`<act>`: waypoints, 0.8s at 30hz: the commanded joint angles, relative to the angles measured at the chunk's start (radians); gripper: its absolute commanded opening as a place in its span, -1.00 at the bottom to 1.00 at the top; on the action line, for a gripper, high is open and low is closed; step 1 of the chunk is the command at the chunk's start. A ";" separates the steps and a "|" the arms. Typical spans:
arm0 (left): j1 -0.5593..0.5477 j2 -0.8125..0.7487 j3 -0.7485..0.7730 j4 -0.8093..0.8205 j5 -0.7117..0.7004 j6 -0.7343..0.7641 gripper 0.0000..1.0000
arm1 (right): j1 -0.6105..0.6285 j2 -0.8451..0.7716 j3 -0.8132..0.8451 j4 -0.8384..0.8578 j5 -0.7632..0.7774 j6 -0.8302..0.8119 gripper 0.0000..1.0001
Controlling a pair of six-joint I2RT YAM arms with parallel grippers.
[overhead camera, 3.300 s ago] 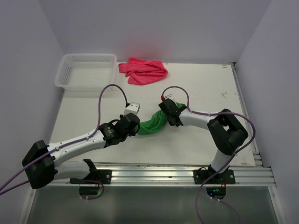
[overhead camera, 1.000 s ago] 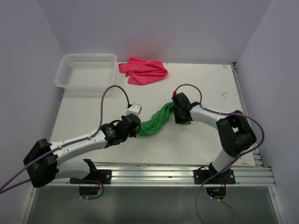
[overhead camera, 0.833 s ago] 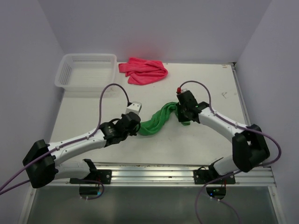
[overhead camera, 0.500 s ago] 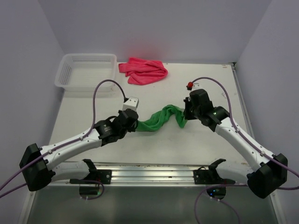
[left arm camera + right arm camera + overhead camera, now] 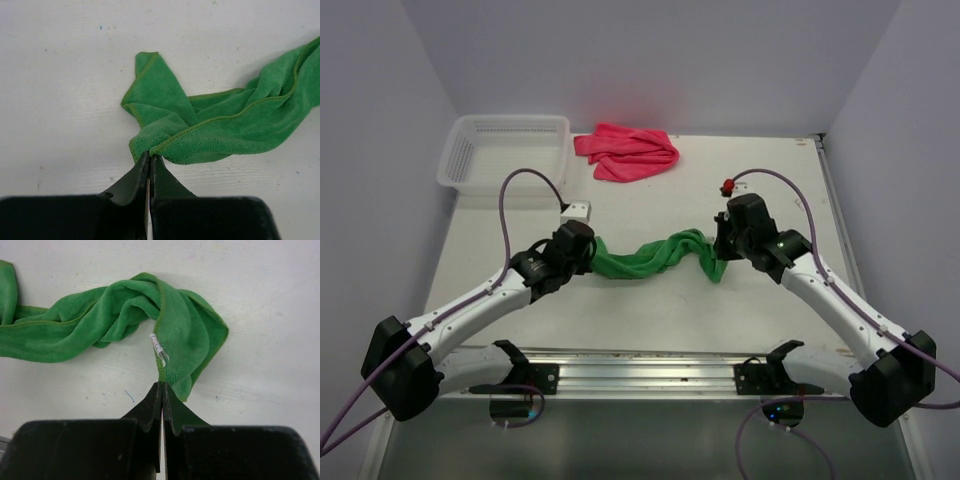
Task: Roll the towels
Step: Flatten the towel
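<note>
The green towel (image 5: pixel 645 257) lay across the middle of the table (image 5: pixel 770 180), drawn out into a loose, twisted rope between the two arms. Its fleece looked soft and short-napped. It bunched into rounded folds along its length, with a neatly stitched hem running along the edges.

The left gripper (image 5: pixel 150 159) held the towel's left end. Its black, wedge-shaped fingers were pressed together to a hairline slit, pinching the cloth where a hemmed fold came to a point. Just beyond the fingertips one corner of the towel lay flat on the table as a rounded flap, and the rest ran off to the right in thick pleats.

The right gripper (image 5: pixel 161 387) held the other end, its fingers likewise pressed tight on the hemmed edge. A small white label (image 5: pixel 159 347) stuck out from that hem just beyond the tips. Around it the cloth spread into a broad drooping lobe before narrowing into the twisted length that led away to the left.

The pink towel (image 5: pixel 625 152) sat in a crumpled, folded-over heap at the far edge of the table, well apart from the green one and from both arms. Just beside it on the left stood the basket (image 5: pixel 505 122), a shallow rectangle of white plastic mesh with rounded corners and a smooth rim.

The table was matt white, faintly grained and flecked with small scuffs. Thin purple cables (image 5: pixel 525 176) arched over each arm.
</note>
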 commanded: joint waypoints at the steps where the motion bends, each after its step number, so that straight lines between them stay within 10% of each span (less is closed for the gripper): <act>1: 0.031 0.008 -0.035 0.036 0.068 -0.003 -1.00 | 0.000 0.038 -0.068 0.080 -0.111 -0.019 -1.00; 24: 0.029 0.014 -0.144 0.173 0.208 -0.029 -1.00 | 0.142 0.220 -0.199 0.142 -0.074 -0.043 -0.41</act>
